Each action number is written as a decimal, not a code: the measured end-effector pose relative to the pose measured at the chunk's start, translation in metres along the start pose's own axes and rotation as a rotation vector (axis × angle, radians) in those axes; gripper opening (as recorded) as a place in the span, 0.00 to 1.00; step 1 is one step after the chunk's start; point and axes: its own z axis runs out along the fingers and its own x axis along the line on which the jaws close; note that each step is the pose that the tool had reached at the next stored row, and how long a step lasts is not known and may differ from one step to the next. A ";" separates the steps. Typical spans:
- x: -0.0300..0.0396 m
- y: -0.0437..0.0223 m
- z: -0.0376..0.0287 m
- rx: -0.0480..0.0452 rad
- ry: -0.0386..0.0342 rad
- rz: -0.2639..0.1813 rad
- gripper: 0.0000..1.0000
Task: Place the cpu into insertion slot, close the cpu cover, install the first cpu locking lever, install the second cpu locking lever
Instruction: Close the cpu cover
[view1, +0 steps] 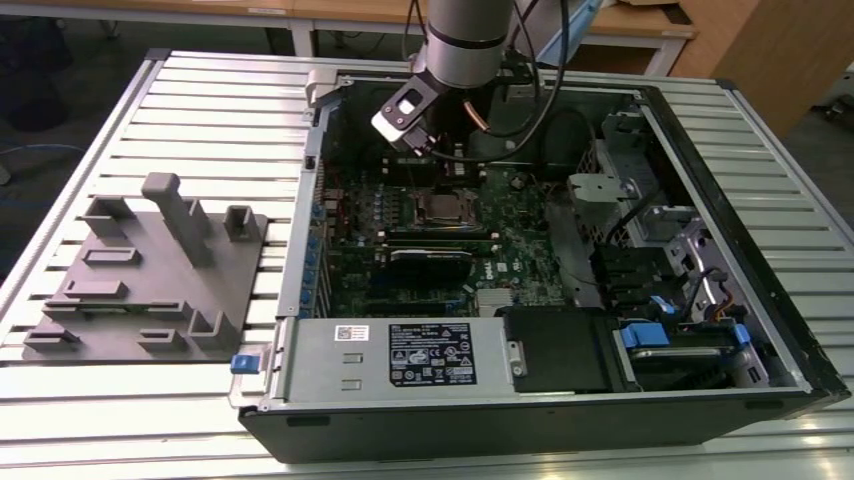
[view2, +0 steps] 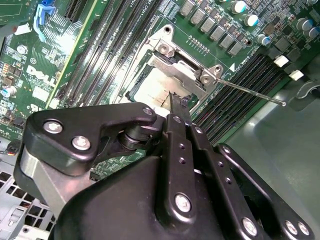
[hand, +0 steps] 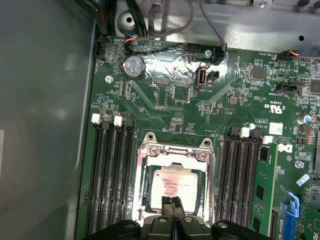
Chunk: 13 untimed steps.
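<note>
The cpu (hand: 174, 186) sits in the insertion slot (hand: 147, 191) under the lowered cpu cover (hand: 175, 156); a locking lever (view2: 250, 91) looks unlatched, tool (hand: 172, 201) clenched empty.

In the second wrist view the gripper's (view2: 176, 104) black body hides part of the cpu (view2: 150, 90) and the side of the cpu cover (view2: 175, 67) beneath it; whether the fingertips touch the chip cannot be told. In the first wrist view the picture's edge cuts off the gripper's body. In the exterior view the arm (view1: 467, 40) covers the motherboard's (view1: 534, 210) far edge
</note>
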 end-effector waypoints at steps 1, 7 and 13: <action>0.0000 0.0000 0.0000 0.0000 0.0000 0.000 0.10; 0.0000 0.0000 0.0000 0.0000 0.0000 0.000 0.10; 0.0000 0.0000 0.0000 0.0002 0.0001 -0.014 0.10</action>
